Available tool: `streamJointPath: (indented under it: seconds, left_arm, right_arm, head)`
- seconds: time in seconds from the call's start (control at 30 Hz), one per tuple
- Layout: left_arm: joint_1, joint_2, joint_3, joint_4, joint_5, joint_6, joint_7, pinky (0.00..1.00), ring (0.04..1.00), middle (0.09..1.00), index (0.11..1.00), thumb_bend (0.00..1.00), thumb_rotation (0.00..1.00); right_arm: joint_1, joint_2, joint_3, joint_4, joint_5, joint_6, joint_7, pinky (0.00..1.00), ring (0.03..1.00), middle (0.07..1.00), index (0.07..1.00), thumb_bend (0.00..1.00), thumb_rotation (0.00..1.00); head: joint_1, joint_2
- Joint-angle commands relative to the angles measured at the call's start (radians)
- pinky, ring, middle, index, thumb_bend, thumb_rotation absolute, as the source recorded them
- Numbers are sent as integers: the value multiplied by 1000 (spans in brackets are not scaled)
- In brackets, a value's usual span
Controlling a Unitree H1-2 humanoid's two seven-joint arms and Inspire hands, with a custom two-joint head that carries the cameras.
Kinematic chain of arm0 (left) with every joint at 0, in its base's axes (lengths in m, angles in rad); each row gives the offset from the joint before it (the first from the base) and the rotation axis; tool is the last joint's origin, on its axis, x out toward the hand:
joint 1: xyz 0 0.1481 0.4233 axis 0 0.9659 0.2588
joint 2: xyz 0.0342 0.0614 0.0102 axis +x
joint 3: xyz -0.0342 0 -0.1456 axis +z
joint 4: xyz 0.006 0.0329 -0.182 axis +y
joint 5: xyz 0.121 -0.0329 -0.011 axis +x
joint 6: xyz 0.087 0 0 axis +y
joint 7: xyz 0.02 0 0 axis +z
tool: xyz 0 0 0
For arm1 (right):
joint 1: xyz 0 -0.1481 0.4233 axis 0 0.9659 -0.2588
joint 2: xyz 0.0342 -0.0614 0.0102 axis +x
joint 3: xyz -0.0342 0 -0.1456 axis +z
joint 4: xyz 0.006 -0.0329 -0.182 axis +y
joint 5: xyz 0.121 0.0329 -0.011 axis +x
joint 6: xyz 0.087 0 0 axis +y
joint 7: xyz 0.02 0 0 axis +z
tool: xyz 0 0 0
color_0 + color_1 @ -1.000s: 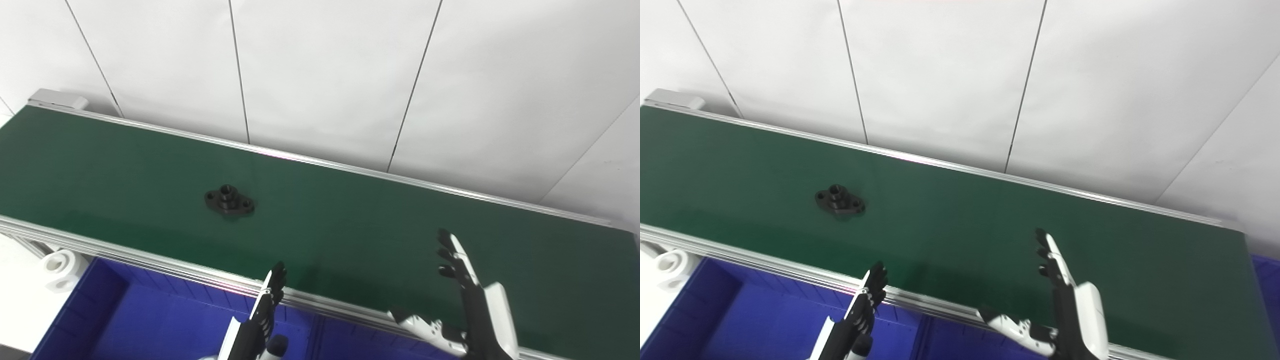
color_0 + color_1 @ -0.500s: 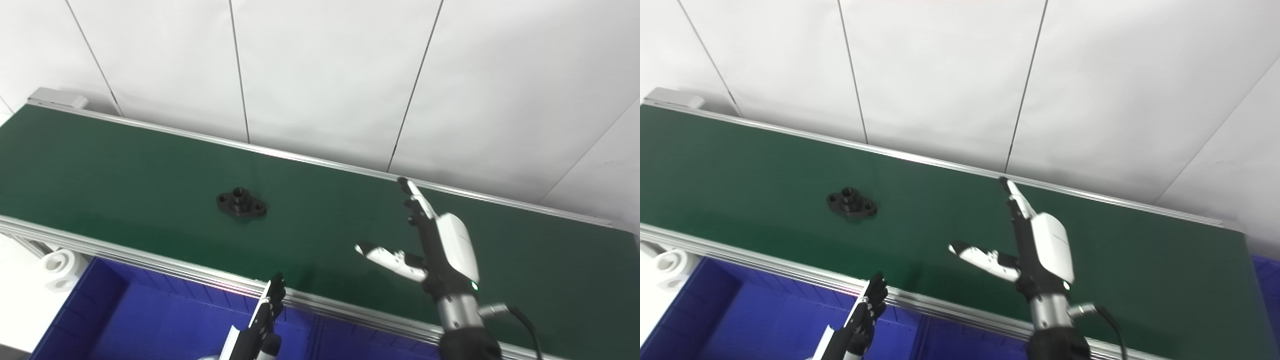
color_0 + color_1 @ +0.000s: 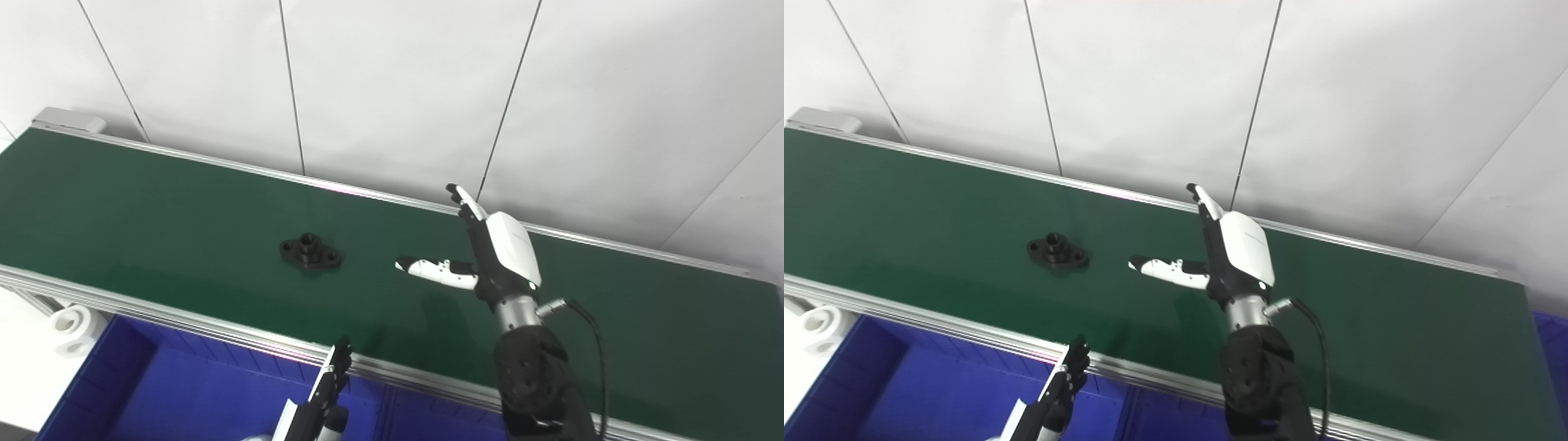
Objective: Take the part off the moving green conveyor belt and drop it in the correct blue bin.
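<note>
A black flanged part (image 3: 310, 252) with a raised hub lies flat on the green conveyor belt (image 3: 153, 202), left of centre; it also shows in the right eye view (image 3: 1057, 252). My right hand (image 3: 490, 257) is open above the belt, right of the part, thumb pointing left toward it, with a clear gap between them. My left hand (image 3: 324, 392) is open with fingers straight, low at the belt's near rail over the blue bin (image 3: 184, 392), holding nothing.
A silver rail (image 3: 184, 321) edges the belt's near side, another runs along the far side against the white wall. A white spool-like piece (image 3: 73, 321) stands left of the bin. A second blue bin edge (image 3: 1552, 343) shows at far right.
The part has travelled to the right along the belt. My right hand has risen from the near edge and reached forward and left over the belt. The left hand has barely moved.
</note>
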Motion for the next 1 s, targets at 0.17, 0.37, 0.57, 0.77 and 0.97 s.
streamJointPath:
  seconds: [0.17, 0.37, 0.57, 0.77, 0.97]
  left_arm:
    - [29, -50, -49, -8, 5, -52, -4, 1000, 1000, 1000, 1000, 667, 969]
    - [38, -46, -72, -10, 27, -64, -11, 1000, 1000, 1000, 1000, 674, 981]
    - [62, -55, -97, -38, 13, -37, -22, 1000, 1000, 1000, 1000, 699, 943]
    - [73, -61, -111, -53, 70, -15, -17, 1000, 1000, 1000, 1000, 754, 978]
    - [85, -72, -127, -64, 97, -1, -9, 1000, 988, 1000, 1000, 803, 977]
  right_arm:
    - [-132, 12, 97, 137, -92, -5, -63, 733, 800, 863, 927, 1000, 694]
    - [-207, 25, 148, 267, -112, -2, -91, 711, 768, 848, 896, 1000, 651]
    - [-250, 48, 163, 364, -71, -9, -111, 624, 698, 854, 886, 1000, 624]
    - [-285, 74, 178, 458, -43, -15, -139, 556, 701, 845, 887, 1000, 602]
    - [-334, 97, 205, 567, -20, -29, -176, 399, 511, 644, 798, 976, 569]
  head:
    - [16, -5]
    - [18, -6]
    - [41, -1]
    - [47, 3]
    - [60, 6]
